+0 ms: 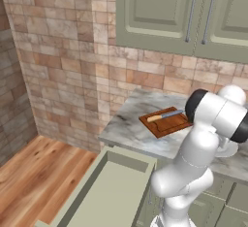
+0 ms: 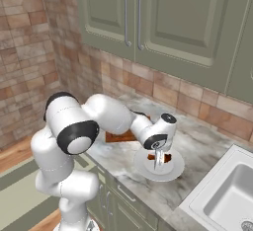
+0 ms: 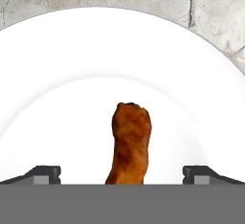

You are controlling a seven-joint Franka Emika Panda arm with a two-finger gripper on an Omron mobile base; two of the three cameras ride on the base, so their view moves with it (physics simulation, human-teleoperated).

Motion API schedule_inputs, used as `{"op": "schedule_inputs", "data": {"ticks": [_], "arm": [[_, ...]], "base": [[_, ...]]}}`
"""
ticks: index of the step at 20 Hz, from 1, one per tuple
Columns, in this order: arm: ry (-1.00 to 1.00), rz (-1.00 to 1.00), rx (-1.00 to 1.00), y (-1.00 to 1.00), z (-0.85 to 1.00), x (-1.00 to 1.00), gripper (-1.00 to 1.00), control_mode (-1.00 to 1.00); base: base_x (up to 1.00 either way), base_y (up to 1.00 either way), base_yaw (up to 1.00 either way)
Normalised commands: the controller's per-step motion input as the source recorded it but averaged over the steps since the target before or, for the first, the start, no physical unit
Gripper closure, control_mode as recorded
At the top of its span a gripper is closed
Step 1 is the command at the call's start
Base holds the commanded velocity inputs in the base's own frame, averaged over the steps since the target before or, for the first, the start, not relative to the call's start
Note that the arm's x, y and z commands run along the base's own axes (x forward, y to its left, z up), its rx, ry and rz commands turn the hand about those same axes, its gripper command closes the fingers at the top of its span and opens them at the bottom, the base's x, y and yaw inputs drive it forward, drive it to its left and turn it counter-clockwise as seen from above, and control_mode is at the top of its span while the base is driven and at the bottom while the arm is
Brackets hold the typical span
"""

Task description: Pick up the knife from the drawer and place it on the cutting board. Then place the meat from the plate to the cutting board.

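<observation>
The knife [image 1: 164, 116], with its tan handle and grey-blue blade, lies on the reddish-brown cutting board [image 1: 166, 122] on the counter. The wide sage-green drawer [image 1: 110, 192] stands pulled open below the counter, its pale inside bare. In the right base view my gripper [image 2: 158, 165] points straight down over the white plate [image 2: 174, 174], just above the meat [image 2: 167, 158]. In the hand view the reddish-brown meat [image 3: 130, 144] lies on the plate [image 3: 62, 98] between my gripper's [image 3: 122, 174] wide-open fingertips [image 3: 48, 173], which stand apart from it on both sides.
A sink [image 2: 225, 195] is set into the marble counter [image 2: 202, 151] right of the plate. Upper cabinets [image 2: 163, 13] hang above the brick backsplash. A corner of the cutting board [image 2: 118, 136] shows behind my forearm, left of the plate.
</observation>
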Motion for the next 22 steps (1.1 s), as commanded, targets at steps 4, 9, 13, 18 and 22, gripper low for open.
{"op": "schedule_inputs", "data": {"ticks": [4, 9, 13, 18, 22], "arm": [[-0.01, 0.04, 0.0, 0.0, -0.25, 0.08, -1.0, -1.0], [0.0, 0.04, 0.0, 0.0, -0.33, 0.07, 1.0, -1.0], [-0.01, 0.03, 0.0, 0.0, -0.26, 0.09, 1.0, -1.0], [-0.09, 0.08, 0.0, 0.0, -0.11, 0.01, 1.0, -1.0], [-0.07, 0.03, 0.0, 0.14, 0.11, 0.0, 1.0, -1.0]], "base": [[0.0, 0.0, 0.0], [0.0, 0.0, 0.0], [0.0, 0.0, 0.0], [0.0, 0.0, 0.0], [0.0, 0.0, 0.0]]}}
